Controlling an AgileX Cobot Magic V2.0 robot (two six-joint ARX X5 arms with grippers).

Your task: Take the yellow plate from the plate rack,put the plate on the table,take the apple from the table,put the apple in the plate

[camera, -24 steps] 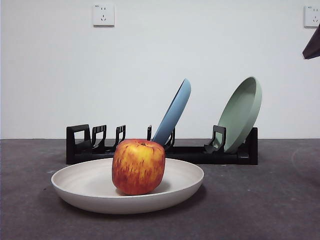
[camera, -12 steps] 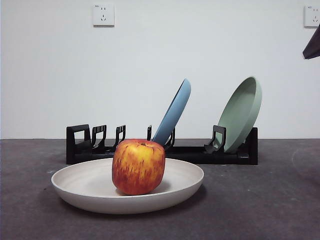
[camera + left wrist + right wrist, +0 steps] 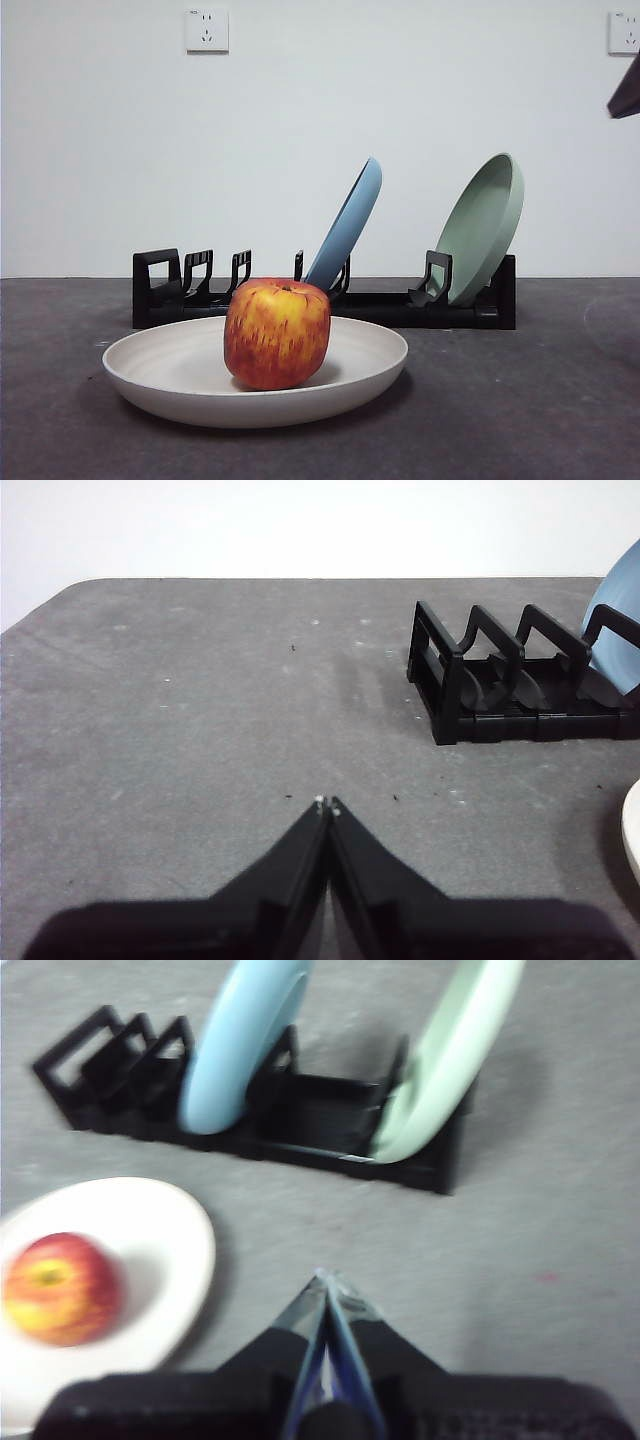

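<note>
The apple, red streaked over yellow, sits in the cream yellow plate, which lies flat on the dark grey table in front of the black plate rack. The right wrist view shows the apple in the plate, with the rack beyond. My right gripper is shut and empty, raised well off to the side of the plate; it shows as a black tip in the front view. My left gripper is shut and empty above bare table, short of the rack's loop end.
A blue plate and a pale green plate lean in the rack's slots. Two wall sockets are on the white wall behind. The table's far edge shows in the left wrist view.
The black tip at the top right corner has shifted slightly. The apple, plate and rack have not moved.
</note>
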